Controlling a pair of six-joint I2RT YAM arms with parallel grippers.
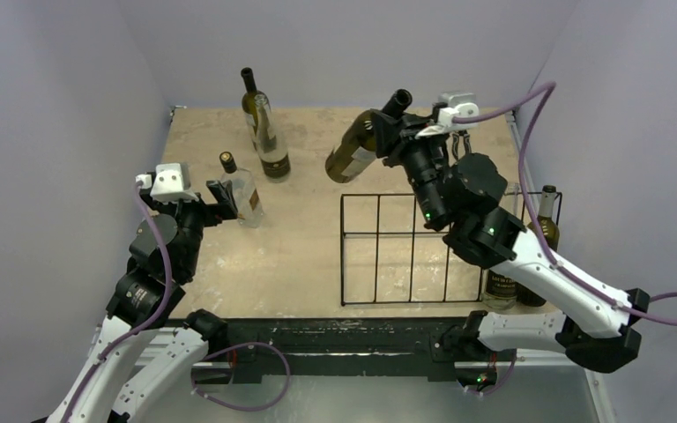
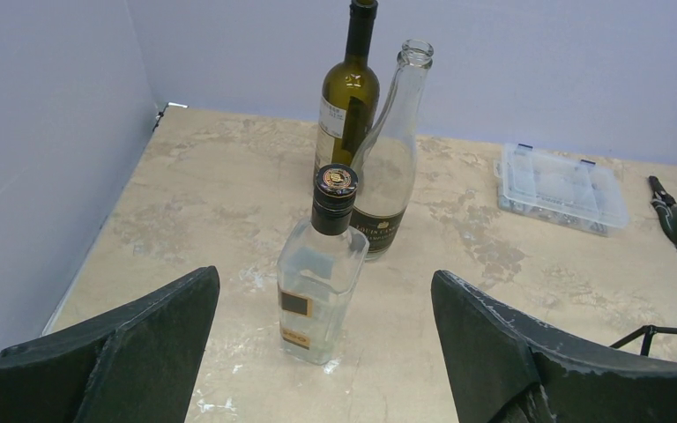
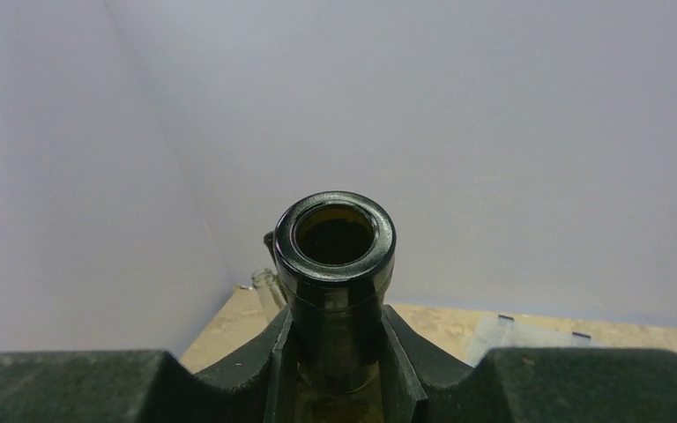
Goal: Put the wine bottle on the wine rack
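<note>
My right gripper (image 1: 390, 134) is shut on the neck of a dark green wine bottle (image 1: 353, 150). It holds the bottle tilted in the air, above and behind the wine rack (image 1: 379, 251), a black wire frame with upright bars. In the right wrist view the fingers (image 3: 286, 352) clamp the bottle neck (image 3: 335, 256), whose open mouth faces the camera. My left gripper (image 1: 222, 196) is open and empty, just short of a clear square bottle (image 1: 245, 197). That bottle (image 2: 321, 282) has a black cap and stands ahead between the open fingers (image 2: 176, 317).
A dark green bottle (image 1: 250, 99) and a clear empty bottle (image 1: 271, 141) stand at the back. They also show in the left wrist view, green (image 2: 349, 97) and clear (image 2: 391, 167). A clear plastic box (image 2: 562, 187) lies far right. Two more bottles (image 1: 546, 220) (image 1: 499, 284) are in the right end of the rack.
</note>
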